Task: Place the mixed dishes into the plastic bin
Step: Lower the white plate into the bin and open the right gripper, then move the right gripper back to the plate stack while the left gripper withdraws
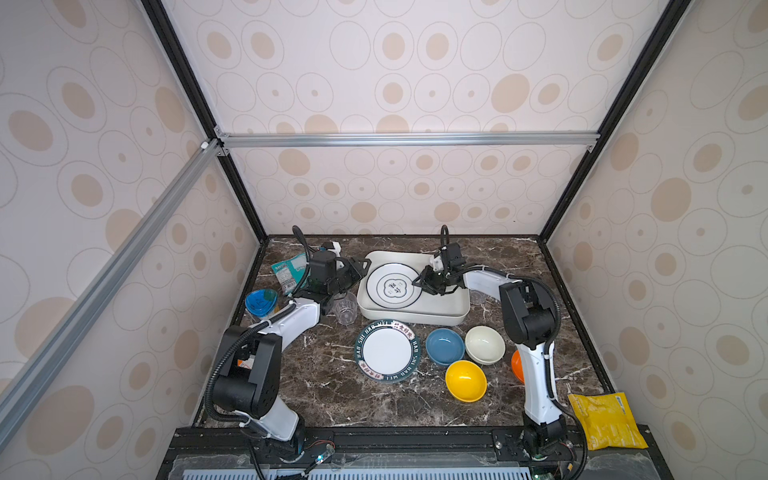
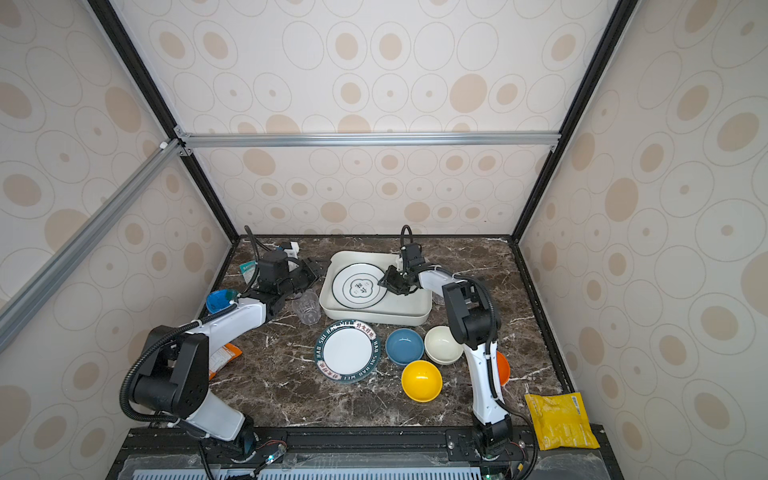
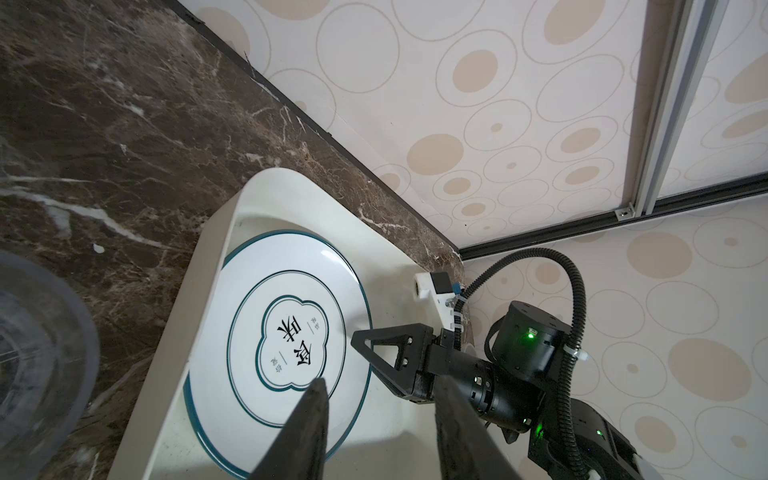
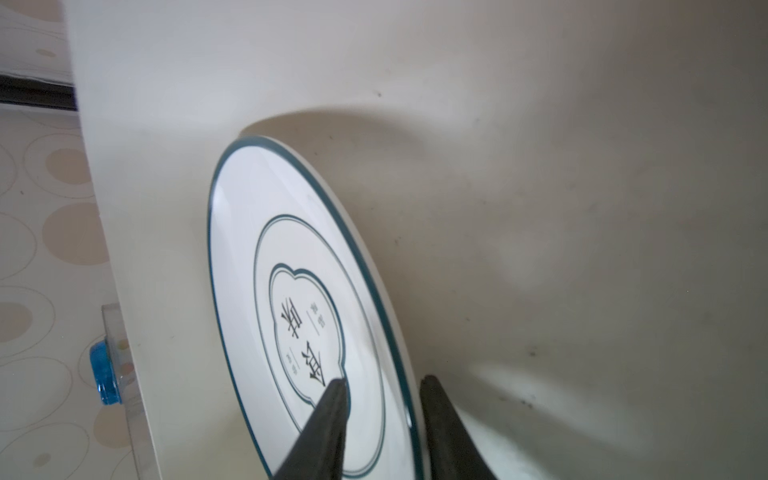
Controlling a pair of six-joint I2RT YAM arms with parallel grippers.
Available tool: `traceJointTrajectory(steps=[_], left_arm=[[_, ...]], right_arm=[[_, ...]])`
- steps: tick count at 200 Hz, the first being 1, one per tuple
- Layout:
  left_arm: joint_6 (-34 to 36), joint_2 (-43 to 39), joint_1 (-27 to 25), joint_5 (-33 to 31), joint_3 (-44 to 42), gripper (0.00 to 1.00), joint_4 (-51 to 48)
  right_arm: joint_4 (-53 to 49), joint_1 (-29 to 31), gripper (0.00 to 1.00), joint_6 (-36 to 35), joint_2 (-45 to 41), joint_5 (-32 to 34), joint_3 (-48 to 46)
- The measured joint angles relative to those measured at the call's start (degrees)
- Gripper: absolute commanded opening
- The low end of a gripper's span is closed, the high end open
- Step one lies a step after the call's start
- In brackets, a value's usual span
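Lying face up in the left part of the plastic bin [image 1: 415, 319], the thin-rimmed plate [image 1: 392, 286] shows printed characters at its centre; being round, it has no long axis of its own. The bin's long side runs left to right across the far middle of the table [image 1: 332, 395]. Its right part is bare apart from the arm reaching in.

The right tool [image 4: 382, 384] straddles the plate's right edge. One finger [image 4: 328, 419] is over the printed face and the other is outside the rim. The jaws are parted with a visible gap, so the plate is released rather than pinched. The left tool [image 3: 382, 386] hovers at the bin's left rim, jaws apart, with nothing between them.

Just off the bin's near-left corner stands a clear cup [image 1: 345, 308], partly under the left arm. In front of the bin, on the table, lie a lettered plate [image 1: 386, 351] with a broad dark rim, a blue bowl [image 1: 444, 347], a cream bowl [image 1: 484, 344] and a yellow bowl [image 1: 465, 380], all mouth up. An orange bowl [image 1: 516, 365] is mostly hidden behind the right arm.

A blue-lidded cup [image 1: 261, 302] and a teal packet [image 1: 286, 272] sit left of the left arm. A yellow packet [image 1: 606, 419] lies at the near-right corner.
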Motion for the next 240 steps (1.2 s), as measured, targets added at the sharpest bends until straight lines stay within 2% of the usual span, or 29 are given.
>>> traceJointTrajectory(steps=[32,78,150,193,240], left_arm=[[0.02,-0.02,0.00,-0.02,-0.13,0.42,-0.07],[0.59,-1.16,0.00,-0.31,-0.33,0.43,-1.33],[5.05,-12.37,0.00,-1.86,-2.34,0.43,-7.96],[8.59,-18.32,-0.50,-2.08,-5.81,0.38,-14.78],[12.17,-25.70,-1.66,-2.16,-10.03,0.35,-22.08]], right_arm=[[-2.51,0.00,0.40,-1.09,-0.04,1.22,0.74],[-5.01,-0.02,0.41,-2.75,-2.69,4.28,-0.59],[-8.00,0.70,0.36,-8.07,-21.68,9.84,-10.51],[-9.73,4.96,0.30,-11.69,-31.93,10.43,-16.57],[-13.38,10.38,0.30,-14.05,-36.72,11.87,-22.40]])
